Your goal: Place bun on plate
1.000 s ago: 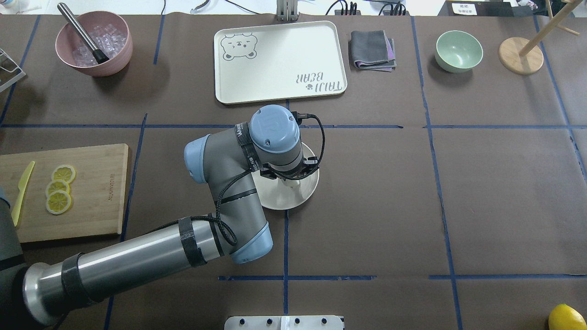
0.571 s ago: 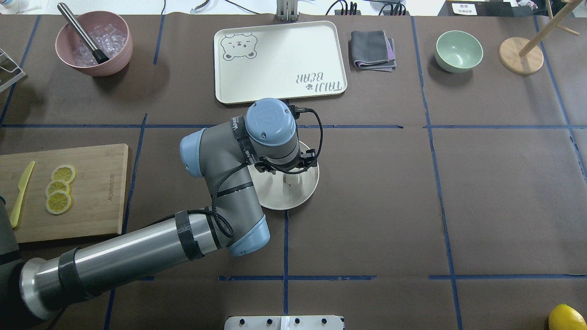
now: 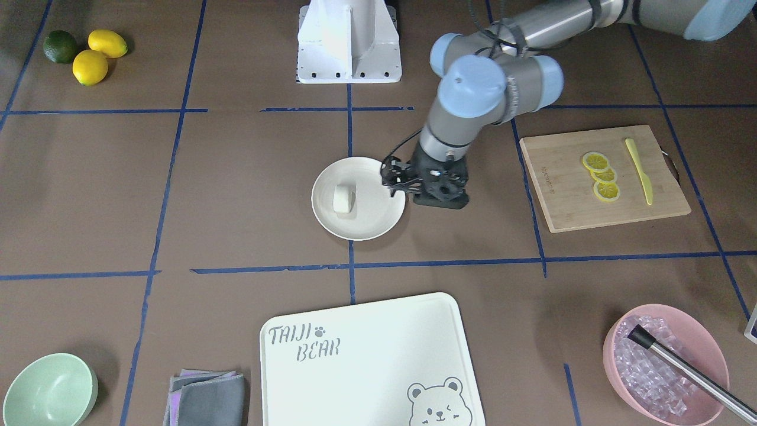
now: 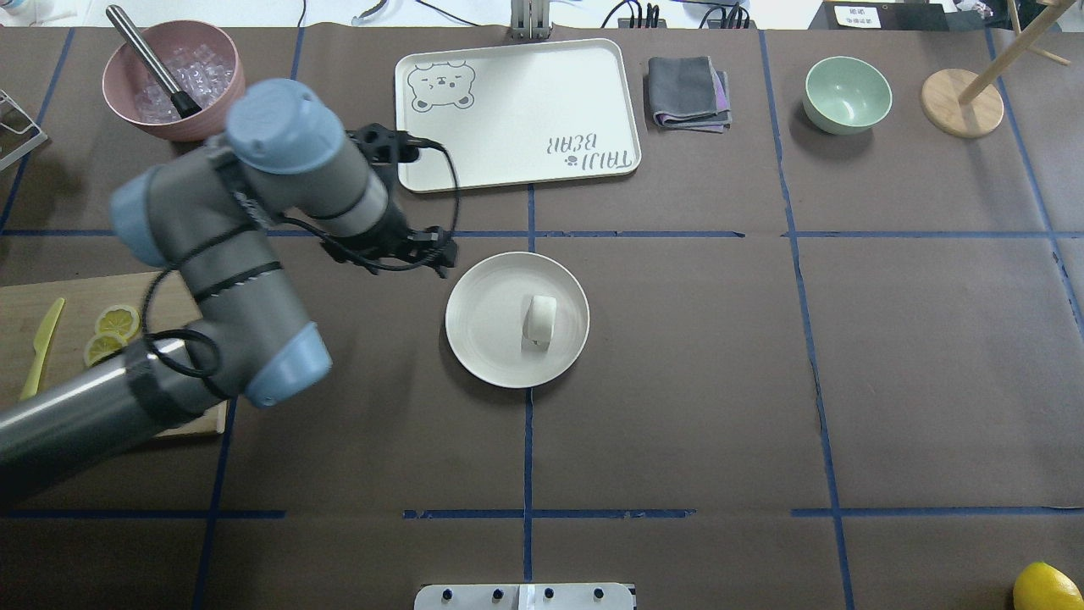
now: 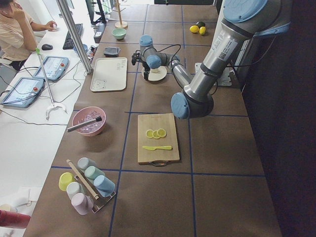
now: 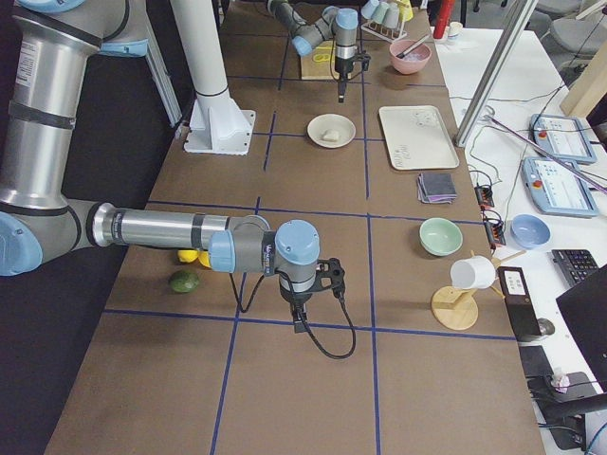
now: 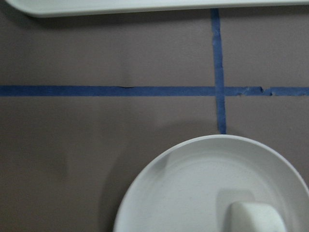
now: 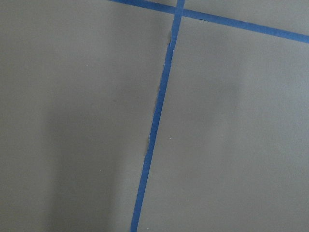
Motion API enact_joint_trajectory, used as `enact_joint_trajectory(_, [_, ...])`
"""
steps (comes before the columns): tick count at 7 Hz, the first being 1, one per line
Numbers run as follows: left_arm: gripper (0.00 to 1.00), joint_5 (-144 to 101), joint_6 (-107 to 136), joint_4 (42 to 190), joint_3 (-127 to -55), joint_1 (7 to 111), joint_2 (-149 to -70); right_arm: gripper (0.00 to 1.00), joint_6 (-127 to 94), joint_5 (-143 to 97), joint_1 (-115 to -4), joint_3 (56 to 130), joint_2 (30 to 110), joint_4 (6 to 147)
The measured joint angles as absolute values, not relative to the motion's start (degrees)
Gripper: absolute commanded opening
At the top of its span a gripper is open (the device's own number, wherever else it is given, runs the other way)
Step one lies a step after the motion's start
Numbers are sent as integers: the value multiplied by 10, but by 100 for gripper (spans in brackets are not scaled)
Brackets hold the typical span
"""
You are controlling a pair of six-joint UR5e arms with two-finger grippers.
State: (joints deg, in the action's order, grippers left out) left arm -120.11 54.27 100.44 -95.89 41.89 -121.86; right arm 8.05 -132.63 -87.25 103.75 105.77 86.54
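The white bun (image 4: 539,320) lies on its own a little right of centre on the round cream plate (image 4: 483,335). The front-facing view shows the bun (image 3: 343,199) on the plate (image 3: 368,222) too, with nothing touching it. My left gripper (image 4: 428,254) hangs just beyond the plate's far-left rim, open and empty, and shows as a black block (image 3: 440,198) beside the plate. Its wrist camera looks down on the plate's rim (image 7: 183,193) and part of the bun (image 7: 256,217). My right gripper (image 6: 302,318) shows only in the exterior right view, over bare table; it is empty, but I cannot tell how far open it is.
A bear-printed tray (image 4: 517,114) sits behind the plate. A cutting board (image 3: 603,177) with lemon slices and a yellow knife lies on my left. A pink bowl of ice (image 4: 174,80), a folded cloth (image 4: 688,93) and a green bowl (image 4: 847,93) line the far edge.
My left arm has lifted and swung left, off the plate. The bun it was covering now lies uncovered and free on the plate.
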Motion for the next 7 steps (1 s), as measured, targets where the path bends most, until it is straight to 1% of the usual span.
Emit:
enact_joint_trajectory(1, [100,-1223,446,1003,-1003,467,-1150,100,80,-1326,-872,1037,1058,865])
enact_joint_trajectory(2, [100,-1265,320,1001,-1027,538,-1080,100,80,-1326,-873,1037,1057,865])
enact_joint_trajectory(3, [100,-1322,185,986,-1030,631,-1024,100,80,-1326,-872,1036,1057,865])
enact_joint_trajectory(5, [100,-1368,-3,907,-1016,770,-969,100,81,-1326,-873,1033,1058,866])
enact_joint_trajectory(7, [100,-1376,-76,859,-960,860,-941,100,82,-1326,-873,1031,1058,865])
